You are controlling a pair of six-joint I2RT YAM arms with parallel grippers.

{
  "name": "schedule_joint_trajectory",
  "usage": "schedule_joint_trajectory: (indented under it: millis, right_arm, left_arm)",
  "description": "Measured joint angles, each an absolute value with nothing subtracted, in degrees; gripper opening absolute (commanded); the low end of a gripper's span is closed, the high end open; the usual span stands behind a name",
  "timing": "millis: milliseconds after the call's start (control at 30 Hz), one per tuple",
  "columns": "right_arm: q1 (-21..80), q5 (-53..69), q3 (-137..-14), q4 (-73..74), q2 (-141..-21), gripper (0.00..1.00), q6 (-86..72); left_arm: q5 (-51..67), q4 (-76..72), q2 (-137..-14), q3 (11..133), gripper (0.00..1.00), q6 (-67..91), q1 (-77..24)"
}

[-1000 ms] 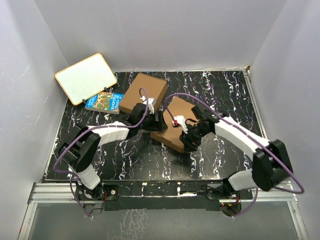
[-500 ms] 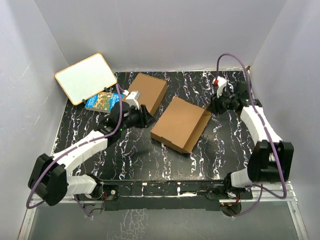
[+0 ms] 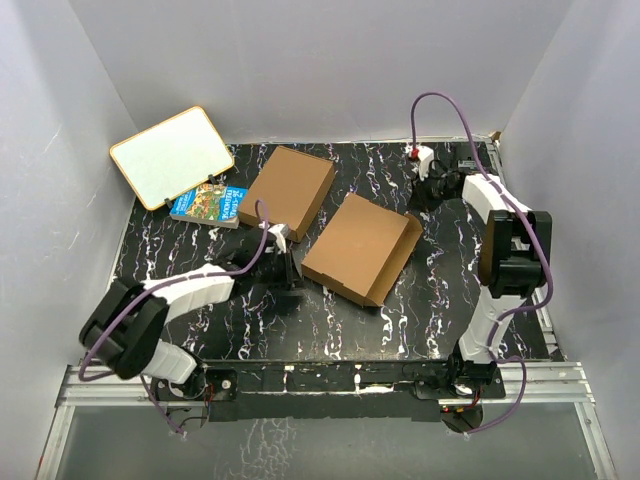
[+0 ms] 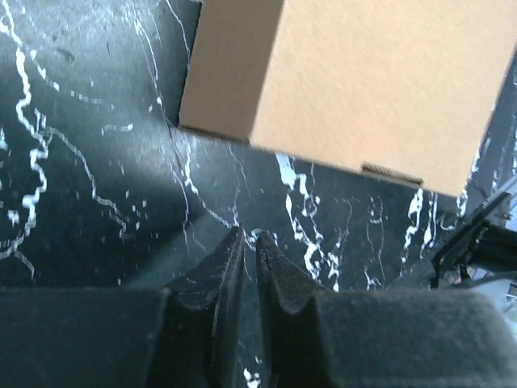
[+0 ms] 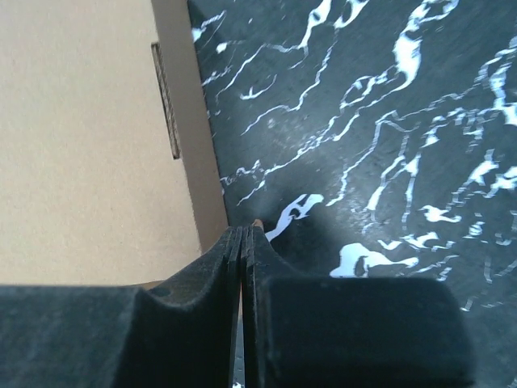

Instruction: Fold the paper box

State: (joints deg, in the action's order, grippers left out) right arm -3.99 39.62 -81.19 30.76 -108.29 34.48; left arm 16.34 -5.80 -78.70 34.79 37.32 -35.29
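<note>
Lying flat between the arms, the paper box (image 3: pixel 355 245) shows one side flap (image 3: pixel 402 260) raised; left gripper (image 3: pixel 290 268) hangs beside its nearest corner, fingers nearly pressed together, empty; right gripper (image 3: pixel 424 198), pressed together too, seems placed near that flap for tucking.

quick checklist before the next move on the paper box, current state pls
1. Left gripper empty: ok, shut on nothing.
2. Right gripper empty: ok, shut on nothing.
3. Both off the paper box: ok, neither touches it in the top view.
4. All flaps tucked: no, one side flap is raised.
5. Second brown box apart from the paper box: ok, bare table between them.
</note>
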Motion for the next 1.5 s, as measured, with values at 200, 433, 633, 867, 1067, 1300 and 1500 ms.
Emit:
schedule_joint_trajectory:
  millis: [200, 433, 633, 867, 1067, 1300, 1500]
  right_arm:
    - [-3.14, 40.47, -81.97, 37.41, -111.07, 0.08, 40.82]
    - [-3.55, 39.13, -78.39, 40.60, -108.66, 0.08, 47.97]
    - [-5.93, 35.46, -70.59, 43.97, -99.94, 0.08, 53.82]
    - [-6.42, 32.69, -61.12, 48.69, -90.87, 0.08, 59.13]
    - [-5.26, 35.05, -54.89, 54.65, -87.33, 0.09, 62.70]
    - [-4.89, 38.00, -52.97, 59.81, -83.92, 0.10, 66.41]
    - [-3.99, 40.38, -52.03, 61.95, -83.57, 0.11, 70.13]
  left_arm:
    - [16.51, -6.11, -88.84, 41.45, 0.13, 35.20, -35.64]
    - [16.10, -5.06, -94.08, 48.86, 0.17, 31.77, -35.66]
    - [15.27, -1.13, -100.20, 56.82, 0.22, 27.79, -35.48]
    - [13.32, 2.15, -109.10, 68.05, 0.25, 22.04, -33.63]
    - [15.62, 1.37, -116.27, 77.41, 0.25, 18.55, -32.03]
    - [20.62, 1.43, -124.11, 87.42, 0.25, 16.40, -31.83]
    - [22.81, 2.24, -128.77, 94.19, 0.30, 16.05, -31.86]
